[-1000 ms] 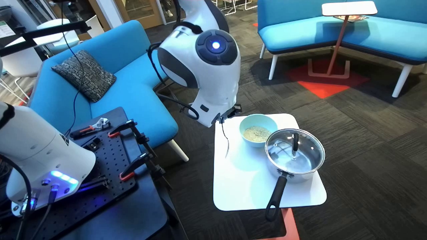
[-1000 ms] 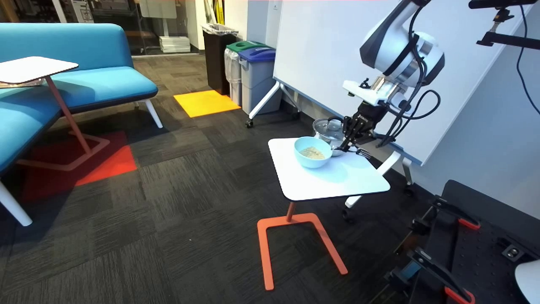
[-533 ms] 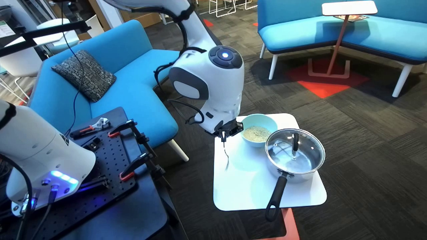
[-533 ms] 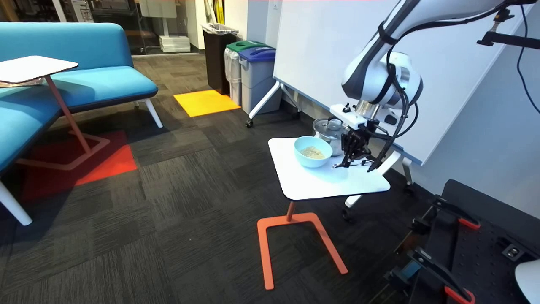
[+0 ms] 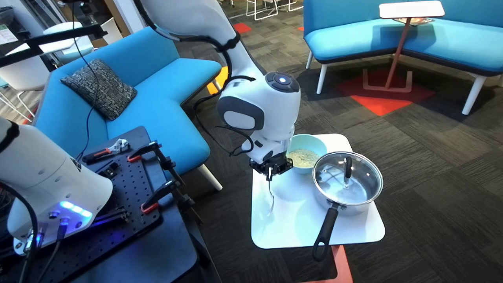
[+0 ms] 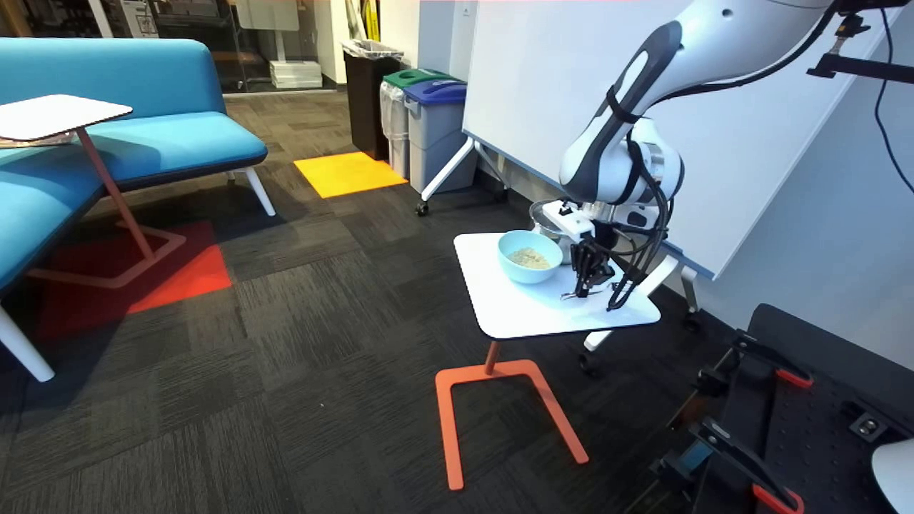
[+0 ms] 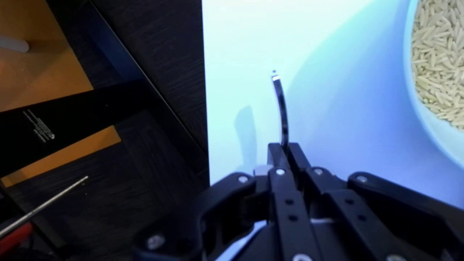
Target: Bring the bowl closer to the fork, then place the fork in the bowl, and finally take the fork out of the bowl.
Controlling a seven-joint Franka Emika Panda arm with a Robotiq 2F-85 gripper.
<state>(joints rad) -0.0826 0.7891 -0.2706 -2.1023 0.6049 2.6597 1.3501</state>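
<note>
The pale blue bowl holds rice-like grains and sits upright on the white table. It also shows in an exterior view and at the right edge of the wrist view. My gripper is shut on the thin metal fork, beside the bowl and outside it. In the wrist view the fork sticks out from between the fingertips. Its shadow on the table lies apart from it, so the fork seems held above the surface. The fingers hide part of the fork's handle.
A metal pan with a glass lid stands close beside the bowl, its black handle reaching past the table edge. A dark bench with clamps and a blue sofa stand nearby. A whiteboard stands behind the arm.
My gripper has moved lower over the table with the fork still held, away from the bowl's far side. The fork is closer to the surface. The bowl and pan have not moved.
</note>
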